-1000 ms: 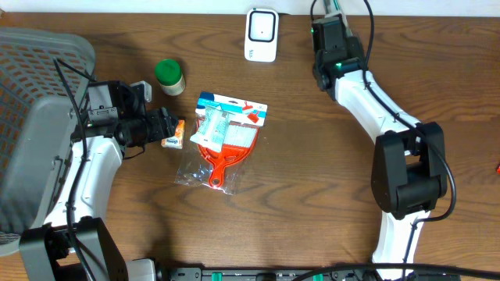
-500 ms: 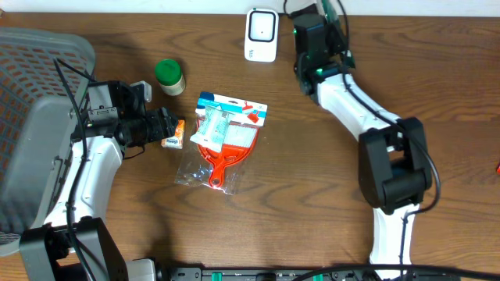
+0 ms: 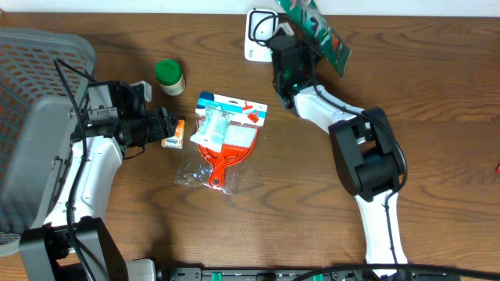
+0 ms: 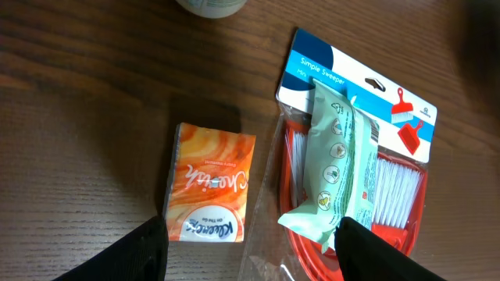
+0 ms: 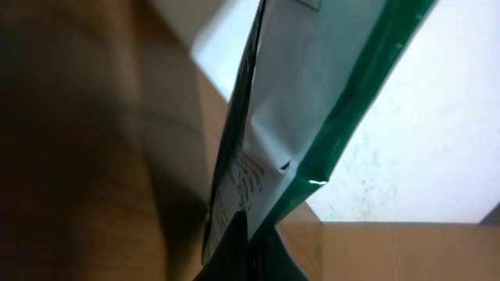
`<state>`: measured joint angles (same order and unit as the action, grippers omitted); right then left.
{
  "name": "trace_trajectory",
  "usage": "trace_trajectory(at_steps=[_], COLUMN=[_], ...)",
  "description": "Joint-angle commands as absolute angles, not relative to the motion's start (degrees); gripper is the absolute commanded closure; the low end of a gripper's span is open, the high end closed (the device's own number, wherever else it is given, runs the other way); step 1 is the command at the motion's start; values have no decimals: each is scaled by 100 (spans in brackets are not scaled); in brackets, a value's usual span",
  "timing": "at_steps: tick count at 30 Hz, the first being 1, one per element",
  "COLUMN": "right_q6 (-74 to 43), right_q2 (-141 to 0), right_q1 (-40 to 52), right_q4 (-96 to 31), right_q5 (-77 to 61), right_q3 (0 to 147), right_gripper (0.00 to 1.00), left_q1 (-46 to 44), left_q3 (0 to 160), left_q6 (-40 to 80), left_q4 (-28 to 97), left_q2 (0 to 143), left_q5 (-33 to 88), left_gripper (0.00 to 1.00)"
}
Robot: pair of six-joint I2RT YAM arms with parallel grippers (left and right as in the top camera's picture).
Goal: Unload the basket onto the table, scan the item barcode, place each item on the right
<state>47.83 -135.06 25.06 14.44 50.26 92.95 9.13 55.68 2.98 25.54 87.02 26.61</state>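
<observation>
My right gripper point(image 3: 295, 31) is shut on a green-and-white packet point(image 3: 316, 27) and holds it up at the table's far edge, right beside the white barcode scanner point(image 3: 256, 39), which the arm partly covers. In the right wrist view the packet point(image 5: 312, 94) stands edge-on, pinched between the dark fingers of the gripper point(image 5: 250, 242). My left gripper point(image 3: 168, 129) stands open and holds nothing. It hovers low over an orange tissue pack point(image 4: 209, 183), with its fingers point(image 4: 148, 250) on either side of the gap point(image 4: 254, 254).
A red mini sweeper set in its blue-carded bag point(image 3: 226, 133) lies mid-table with a pale green wipes pack point(image 4: 336, 156) on it. A green-lidded jar point(image 3: 169, 76) stands behind the left gripper. A grey mesh basket point(image 3: 35, 101) fills the left edge.
My right arm has swung left along the far edge, carrying the green packet up to the scanner. The left arm has not moved.
</observation>
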Motion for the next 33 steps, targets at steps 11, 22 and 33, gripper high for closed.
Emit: trace_trajectory(at_steps=[11, 22, 33], right_q6=[5129, 5153, 5417], right_q2=[-13607, -13609, -13631], right_q1=[2838, 2773, 2775], right_q4=[1424, 1391, 1288], right_q5=[4919, 4899, 4609], right_q3=[9408, 9408, 9406], right_gripper=[99, 99, 99], left_q1=[956, 956, 956], left_q3=[5529, 5529, 5529], left_q6=[351, 351, 353], left_q4=[2565, 2565, 2565], left_q2=[8659, 8659, 8659], left_q5=[2604, 2604, 2606], left_gripper=[31, 31, 31])
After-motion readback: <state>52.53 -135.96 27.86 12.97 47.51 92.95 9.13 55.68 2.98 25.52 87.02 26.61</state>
